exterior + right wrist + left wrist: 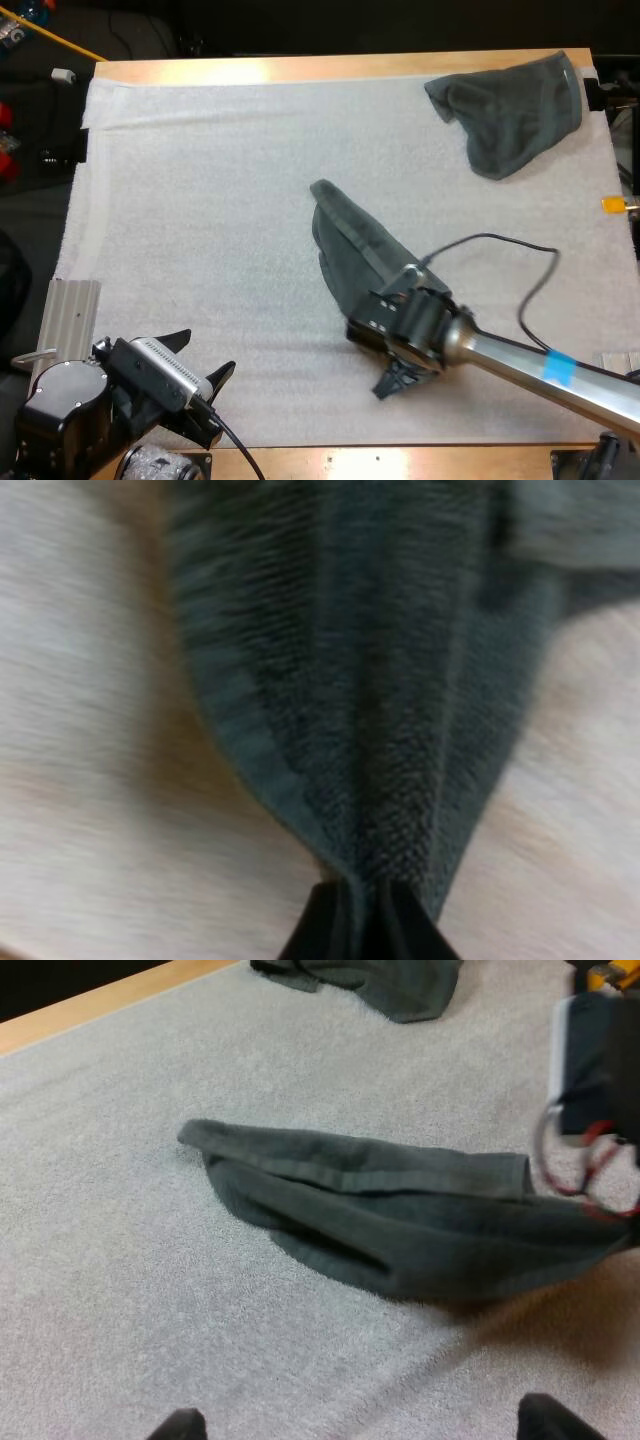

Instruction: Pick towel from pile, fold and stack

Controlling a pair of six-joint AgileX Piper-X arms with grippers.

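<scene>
left gripper (200,360) sits over the near edge of the white mat (200,200), fingers spread wide, nothing between them. its wrist view agrees: both fingertips (178,1425) stand apart with bare mat between. the towel (400,1220) lies well ahead of them, no contact.

the towel is a long narrow shape mid-mat. its far tip rests flat and its other end is gathered into the right gripper (365,920). the fingers there are pinching the fabric from both sides, folds fanning out away from the tips.

the high view shows the towel's full length, running from the right fingers away toward the table's (300,68) far side. the pinch itself is hidden under the wrist there. the right wrist view shows the grip point. the left wrist view adds that the pinched end looks lifted off the mat, with shadow under it, and that the towel has a hem ridge along its upper fold.

crumpled towel (515,110) sits at the mat's far corner, well beyond the right fingers and apart from the held one.
</scene>
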